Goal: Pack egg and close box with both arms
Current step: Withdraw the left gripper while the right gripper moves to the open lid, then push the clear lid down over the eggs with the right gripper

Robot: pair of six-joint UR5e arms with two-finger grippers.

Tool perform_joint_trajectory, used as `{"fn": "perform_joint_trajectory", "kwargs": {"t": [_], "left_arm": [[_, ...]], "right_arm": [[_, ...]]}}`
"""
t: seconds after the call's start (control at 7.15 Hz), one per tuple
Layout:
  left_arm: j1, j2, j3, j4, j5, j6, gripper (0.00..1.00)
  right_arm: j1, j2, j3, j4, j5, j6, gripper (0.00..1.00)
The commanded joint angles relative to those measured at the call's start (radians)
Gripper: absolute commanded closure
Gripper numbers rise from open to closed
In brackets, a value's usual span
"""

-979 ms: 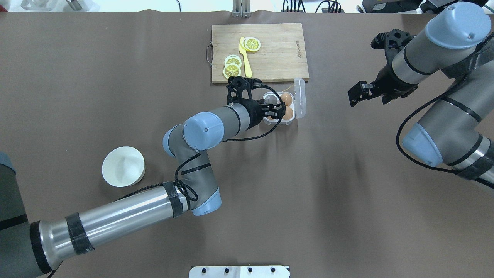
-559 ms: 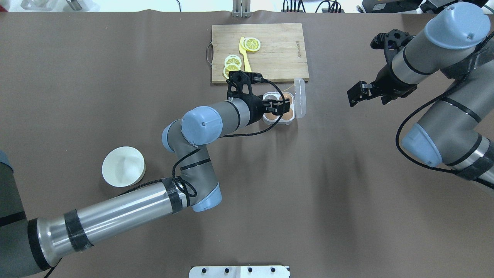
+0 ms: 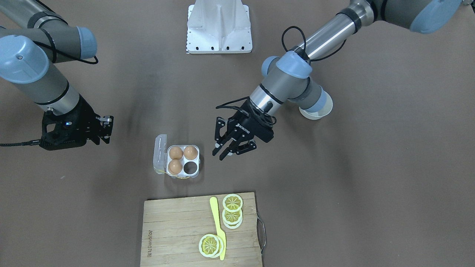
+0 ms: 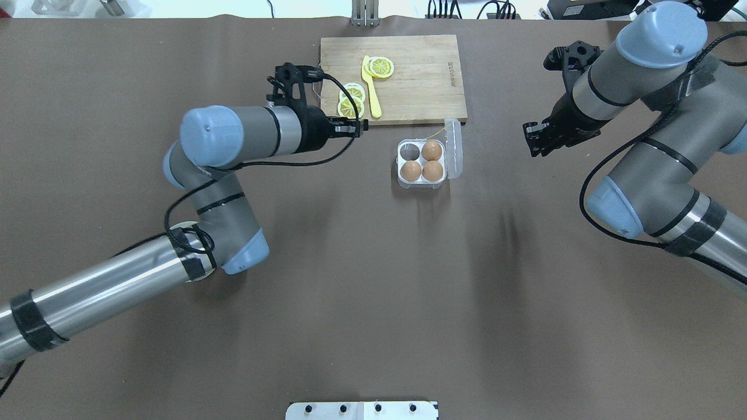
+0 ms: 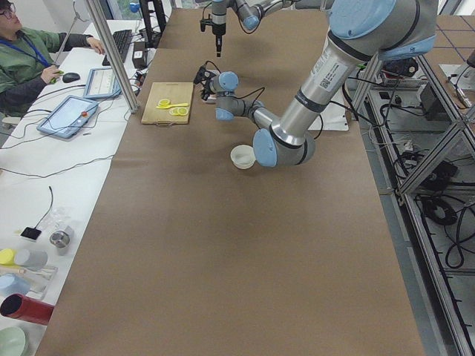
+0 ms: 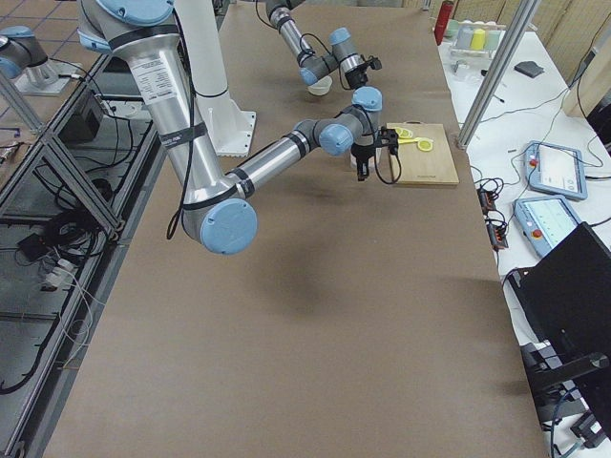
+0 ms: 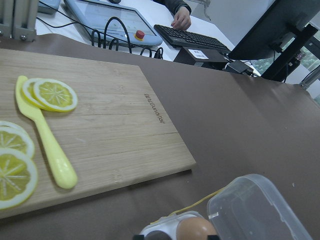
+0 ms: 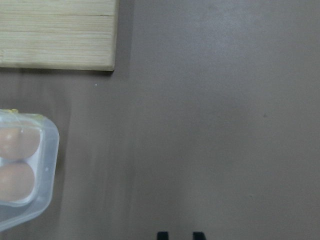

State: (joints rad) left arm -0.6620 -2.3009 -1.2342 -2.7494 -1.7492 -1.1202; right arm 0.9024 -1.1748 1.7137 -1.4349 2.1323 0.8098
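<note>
The box (image 8: 30, 170) is cut off by the left edge of the right wrist view, and its eggs (image 8: 17, 142) are blurred behind the lid (image 8: 47, 150). Only the tips of the right gripper (image 8: 180, 235) are seen. The bowl (image 3: 314, 113) is half hidden under the left arm (image 3: 285, 79). In the side views the box is too small to be made out.

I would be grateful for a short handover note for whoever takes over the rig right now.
Left gripper: open, empty, apart from the box.
Right gripper: open, empty, out past the lid.
Three eggs sit in the box; one cell is bare; no loose egg in view.
Done: eggs packed, it seems.
To do: shut the open lid, using both grippers.
</note>
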Motion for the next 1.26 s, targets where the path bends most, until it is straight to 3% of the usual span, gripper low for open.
{"fn": "perform_joint_trajectory", "kwargs": {"t": [0.0, 0.14, 0.28, 0.56, 0.84, 1.12], "left_arm": [[-0.217, 0.124, -0.092, 0.097, -0.335, -0.021, 1.0], [-0.349, 0.156, -0.108, 0.149, -0.536, -0.012, 1.0], [-0.429, 0.169, -0.108, 0.151, -0.634, -0.01, 1.0], [-0.473, 0.195, -0.11, 0.146, -0.682, -0.007, 1.0], [-0.482, 0.221, -0.131, 0.143, -0.702, -0.007, 1.0], [-0.485, 0.235, -0.139, 0.146, -0.701, -0.007, 0.99]], "right_arm": [[-0.011, 0.013, -0.063, 0.099, 0.047, 0.029, 1.0], [-0.046, 0.05, -0.065, 0.1, 0.058, 0.104, 1.0], [-0.092, 0.081, -0.065, 0.102, 0.055, 0.165, 1.0], [-0.152, 0.166, -0.095, 0.137, 0.035, 0.28, 1.0], [-0.155, 0.297, -0.202, 0.21, 0.012, 0.408, 1.0], [-0.126, 0.297, -0.183, 0.223, 0.027, 0.427, 1.0]]}}
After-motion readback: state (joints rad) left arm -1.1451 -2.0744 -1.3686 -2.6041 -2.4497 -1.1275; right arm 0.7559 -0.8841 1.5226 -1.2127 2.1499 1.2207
